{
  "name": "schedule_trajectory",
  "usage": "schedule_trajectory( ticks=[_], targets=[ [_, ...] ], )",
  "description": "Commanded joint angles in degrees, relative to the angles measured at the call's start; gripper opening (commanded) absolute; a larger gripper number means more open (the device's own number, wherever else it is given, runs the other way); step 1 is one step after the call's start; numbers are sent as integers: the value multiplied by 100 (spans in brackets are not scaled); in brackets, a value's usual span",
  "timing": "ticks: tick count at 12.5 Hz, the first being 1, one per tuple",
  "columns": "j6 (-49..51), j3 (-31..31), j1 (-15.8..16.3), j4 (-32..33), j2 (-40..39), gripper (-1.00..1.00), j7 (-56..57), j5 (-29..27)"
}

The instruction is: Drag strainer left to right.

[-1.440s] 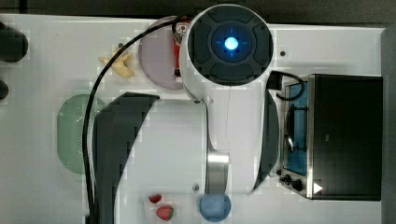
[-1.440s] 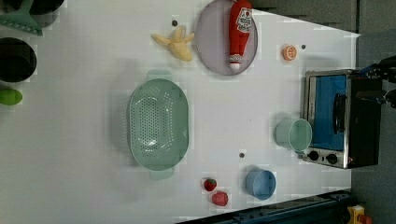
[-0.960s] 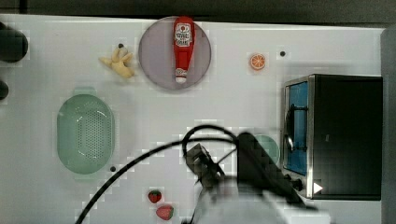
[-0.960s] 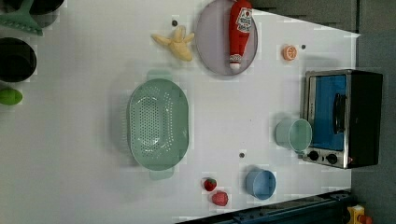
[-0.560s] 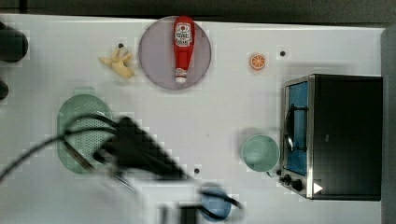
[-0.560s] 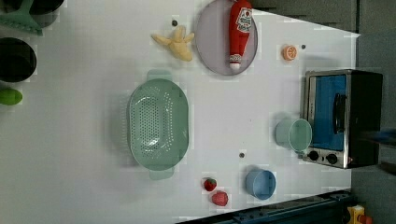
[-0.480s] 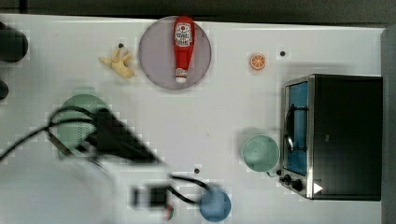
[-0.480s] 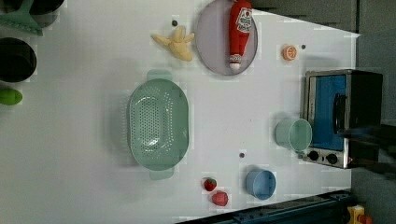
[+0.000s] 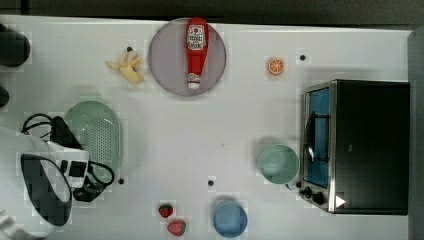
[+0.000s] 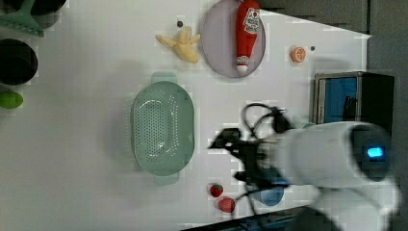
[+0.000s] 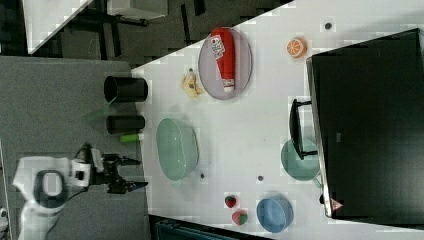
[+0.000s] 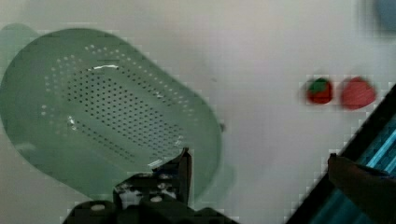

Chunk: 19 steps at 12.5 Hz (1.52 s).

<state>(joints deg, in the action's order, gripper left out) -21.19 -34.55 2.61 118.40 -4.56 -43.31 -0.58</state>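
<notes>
In the wrist view the gripper has its fingers spread wide and empty, one fingertip over the near rim of the strainer, which fills the left of the frame. In the top view the strainer lies centre-left, long axis up-down, the arm low at lower left. Beyond, the table stretches right toward the mint cup.

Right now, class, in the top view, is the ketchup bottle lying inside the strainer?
No. The ketchup bottle lies on the round grey-lilac plate, well apart from the strainer, which holds nothing.
</notes>
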Motion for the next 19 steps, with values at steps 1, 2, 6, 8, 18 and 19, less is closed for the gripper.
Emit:
schedule_trajectory(
  ticks=[1,2,6,8,18,19],
  targets=[
    [-875,-39,36,166,79,100,-2080,-1],
    [-1192,-53,48,308,-119,100,-2413,2],
    [-2619,1,56,841,-987,100,-3244,118],
    [-3298,83,59,920,-1470,100,-3274,262],
    [-4430,956,458,976,-2528,100,-3264,372],
    [-4446,960,457,977,-2519,100,-3260,382]
  ],
)
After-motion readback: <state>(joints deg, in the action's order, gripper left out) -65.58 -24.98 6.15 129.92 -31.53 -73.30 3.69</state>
